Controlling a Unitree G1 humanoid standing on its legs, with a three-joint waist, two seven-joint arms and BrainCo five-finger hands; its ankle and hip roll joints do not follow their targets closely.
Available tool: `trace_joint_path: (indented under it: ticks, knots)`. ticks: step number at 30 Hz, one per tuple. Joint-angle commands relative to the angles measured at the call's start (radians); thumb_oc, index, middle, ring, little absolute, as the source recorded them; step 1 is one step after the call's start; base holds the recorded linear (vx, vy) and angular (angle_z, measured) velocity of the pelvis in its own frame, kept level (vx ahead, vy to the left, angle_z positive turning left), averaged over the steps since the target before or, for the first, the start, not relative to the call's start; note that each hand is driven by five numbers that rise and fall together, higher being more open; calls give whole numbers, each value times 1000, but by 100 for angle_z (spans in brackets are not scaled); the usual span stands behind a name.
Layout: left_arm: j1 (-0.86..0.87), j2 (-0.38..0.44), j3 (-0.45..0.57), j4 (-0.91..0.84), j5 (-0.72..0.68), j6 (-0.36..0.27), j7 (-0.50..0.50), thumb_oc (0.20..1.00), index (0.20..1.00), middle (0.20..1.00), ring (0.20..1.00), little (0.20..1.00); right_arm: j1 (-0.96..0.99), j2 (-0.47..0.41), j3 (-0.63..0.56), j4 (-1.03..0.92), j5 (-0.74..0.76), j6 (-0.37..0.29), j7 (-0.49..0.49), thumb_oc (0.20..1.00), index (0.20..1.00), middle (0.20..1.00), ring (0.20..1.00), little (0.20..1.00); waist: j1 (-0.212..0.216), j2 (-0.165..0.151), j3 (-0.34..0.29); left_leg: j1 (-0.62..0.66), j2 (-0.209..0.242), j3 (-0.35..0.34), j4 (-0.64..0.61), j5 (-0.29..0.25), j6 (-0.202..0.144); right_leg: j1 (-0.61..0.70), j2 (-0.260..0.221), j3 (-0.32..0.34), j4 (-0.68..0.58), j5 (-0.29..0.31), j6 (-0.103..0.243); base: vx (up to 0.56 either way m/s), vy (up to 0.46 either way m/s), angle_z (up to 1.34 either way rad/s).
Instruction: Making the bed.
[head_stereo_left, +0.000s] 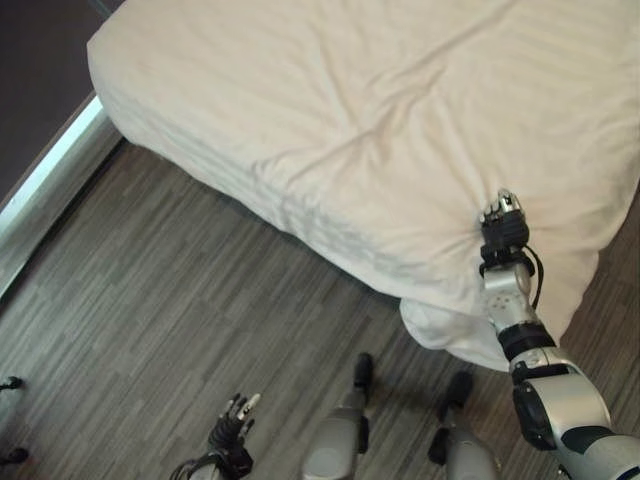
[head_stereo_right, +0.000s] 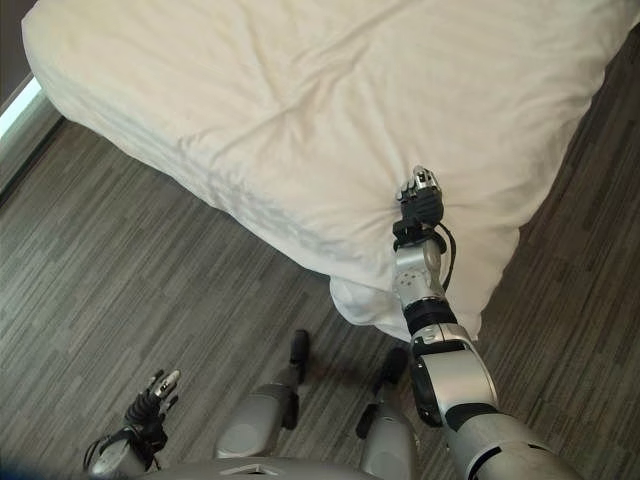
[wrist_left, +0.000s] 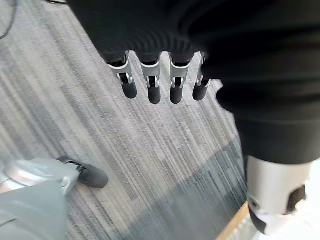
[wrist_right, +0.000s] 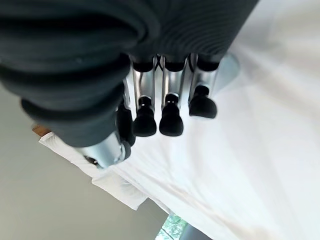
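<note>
Duvet, cream-white, faintly striped cotton (head_stereo_left: 400, 110), covers the bed and takes up the far and right part of the scene, lying on the mattress with its long edge running diagonally from far left to near right. Surface is rumpled: soft creases fan out from a dip near the middle, and a raised ridge runs toward the near edge. Near side hangs over the mattress in stacked folds. At the near right corner a loose white sheet corner (head_stereo_left: 440, 325) sticks out below the duvet, drooping toward the floor.

Right hand (head_stereo_left: 503, 218) rests on top of the duvet just in from that near right corner, arm reaching up from the near right. In the right wrist view its fingers (wrist_right: 171, 120) are curled nearly shut, dark tips touching the white cloth, some of it clamped between them and the thumb.

Left hand (head_stereo_left: 236, 415) is low at the near left, well apart from the bed, over grey wood-grain plank floor (head_stereo_left: 180, 290); its fingers (wrist_left: 152, 87) are straight and empty.

Pale metal strip (head_stereo_left: 50, 170) runs along the floor at far left.
</note>
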Motion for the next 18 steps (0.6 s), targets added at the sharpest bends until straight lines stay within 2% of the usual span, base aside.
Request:
trace_joint_path:
  ticks: [1, 3, 4, 6, 10, 11, 12, 13, 14, 15, 16, 18]
  knots:
    - [-37, 20, -20, 65, -11, -3, -14, 1000, 1000, 1000, 1000, 1000, 148, -4, -64, 199, 48, 57, -64, 200, 200, 200, 200, 200, 3, -11, -27, 9, -5, 64, 5, -64, 13, -4, -49, 107, 16, -94, 23, -13, 104, -3]
    - [-65, 12, -28, 115, 20, 5, -15, 1000, 1000, 1000, 1000, 1000, 225, -15, -91, 209, 32, 81, -48, 200, 200, 200, 200, 200, -27, -22, -32, 26, -10, 75, 5, -78, 19, 3, -58, 110, 16, -90, 28, -7, 102, -4]
    - [-65, 12, -29, 116, 20, 4, -15, 1000, 1000, 1000, 1000, 1000, 226, -15, -91, 208, 31, 81, -48, 200, 200, 200, 200, 200, -27, -22, -32, 27, -10, 76, 5, -79, 19, 4, -58, 110, 16, -90, 29, 16, 144, -4]
    - [-98, 4, -29, 147, 50, 17, -13, 1000, 1000, 1000, 1000, 1000, 341, -54, -155, 203, 6, 106, -38, 200, 200, 200, 200, 200, -88, -56, -53, 56, -24, 101, 5, -101, 32, 12, -74, 122, 16, -76, 41, 25, 186, -4]
    - [-107, -3, -28, 154, 77, 37, -15, 1000, 1000, 1000, 1000, 1000, 490, -113, -232, 186, -49, 133, -35, 200, 200, 200, 200, 200, -165, -102, -74, 112, -36, 145, 5, -137, 50, 22, -84, 141, 16, -55, 61, -10, 165, -24]
    - [-107, -4, -28, 154, 78, 37, -15, 1000, 1000, 1000, 1000, 1000, 491, -113, -232, 185, -49, 134, -36, 200, 200, 200, 200, 200, -164, -103, -74, 109, -37, 146, 5, -133, 51, 19, -85, 142, 16, -51, 60, -55, 180, -68]
    - [-107, -8, -50, 145, 121, 39, -10, 1000, 1000, 1000, 1000, 1000, 562, -121, -259, 135, -80, 135, -37, 200, 200, 200, 200, 200, -203, -126, -71, 142, -39, 173, 5, -151, 58, 27, -88, 158, 16, -29, 73, -70, 136, -74]
    - [-109, -8, -54, 134, 129, 38, -7, 1000, 1000, 1000, 1000, 1000, 581, -117, -265, 121, -92, 131, -37, 200, 200, 200, 200, 200, -210, -134, -71, 147, -39, 179, 5, -150, 62, 26, -89, 159, 16, -24, 73, -78, 144, -78]
    - [-173, -4, -57, 134, 139, 40, 19, 1000, 1000, 1000, 1000, 1000, 624, -92, -228, 50, -146, 127, -44, 200, 200, 200, 200, 200, -242, -149, -61, 169, -35, 203, 5, -157, 61, 41, -85, 165, 16, 2, 83, -81, 25, -61]
    - [-211, 2, -66, 135, 146, 36, 30, 1000, 1000, 1000, 1000, 1000, 649, -82, -234, 16, -168, 125, -53, 338, 338, 338, 338, 338, -253, -158, -51, 185, -25, 216, 5, -158, 62, 54, -75, 155, 25, -8, 81, -124, 24, -68]
    - [-231, 5, -63, 129, 136, 39, 31, 1000, 1000, 1000, 1000, 1000, 659, -85, -218, 7, -186, 123, -54, 1000, 1000, 1000, 1000, 1000, -251, -161, -41, 200, -11, 240, 5, -155, 64, 66, -70, 127, 62, -34, 70, -199, 36, -106]
    - [-253, 15, -57, 91, 133, 43, 50, 1000, 1000, 1000, 1000, 1000, 683, -84, -173, -38, -250, 126, -58, 1000, 1000, 1000, 1000, 1000, -239, -164, -34, 222, 17, 296, 5, -139, 66, 97, -65, 43, 174, -116, 37, -164, 46, -150]
